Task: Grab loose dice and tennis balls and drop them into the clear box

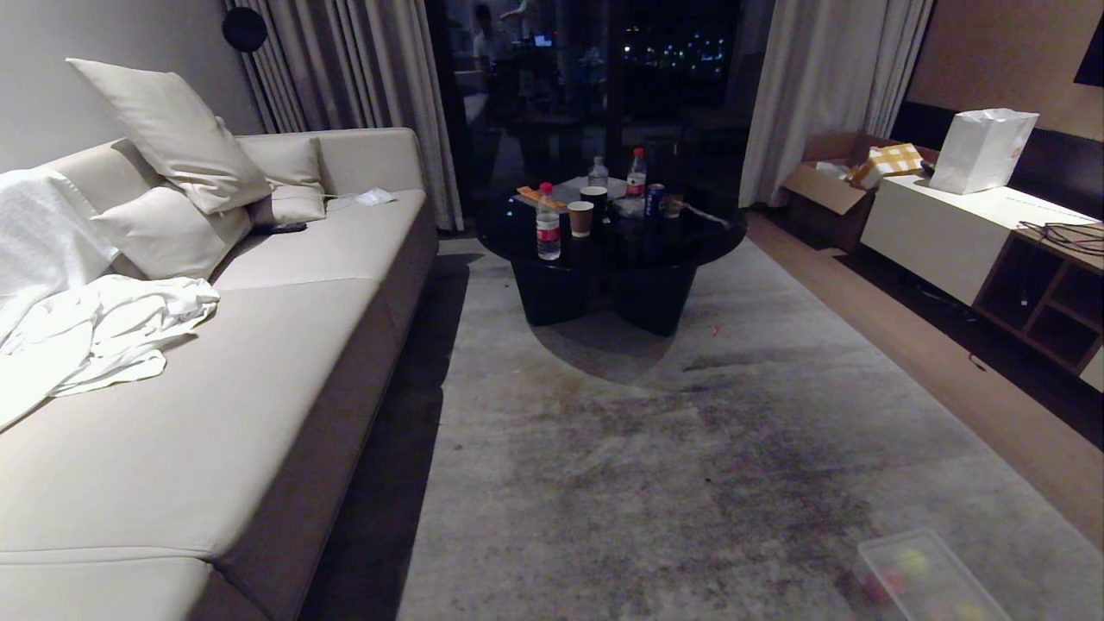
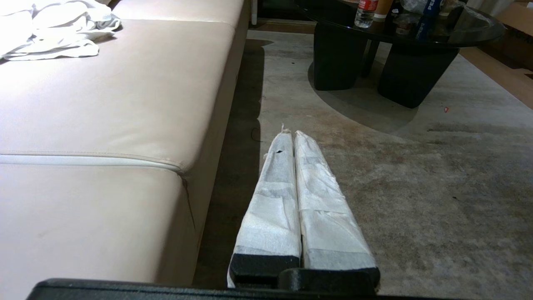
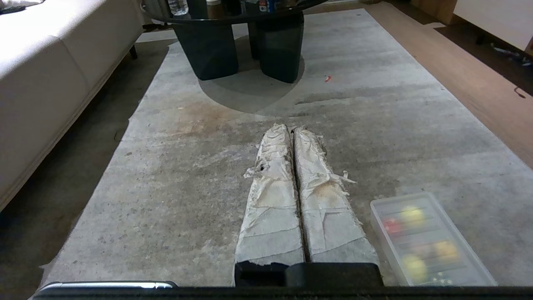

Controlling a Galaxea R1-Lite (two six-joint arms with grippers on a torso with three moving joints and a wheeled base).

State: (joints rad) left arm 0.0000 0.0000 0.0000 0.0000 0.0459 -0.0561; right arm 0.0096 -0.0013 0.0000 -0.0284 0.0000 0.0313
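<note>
Nearest of all, both pincers hang low over the rug, each with its padded fingers pressed together and nothing between them: the left pincer (image 2: pixel 293 133) beside the sofa (image 2: pixel 104 125), the right pincer (image 3: pixel 292 129) just beside the clear box (image 3: pixel 429 241). The box sits on the rug (image 1: pixel 690 448) at the robot's right, and through its ribbed cover show coloured blobs, yellow-green, red and orange, which look like the balls and dice already inside. No loose die or ball can be seen anywhere on the floor, so the task seems finished or close to it.

The risk now is mostly to the box: a sweep of the right arm or a turn of the base could nudge it or tip it and spill the contents. A small red speck (image 3: pixel 328 78) lies farther out on the rug; it is too small to identify.

Beyond stands the dark round worktop (image 1: pixel 612 241) crowded with bottles and cups, easily knocked if the robot drives forward. A white cabinet (image 1: pixel 940 233) lines the far right wall.
</note>
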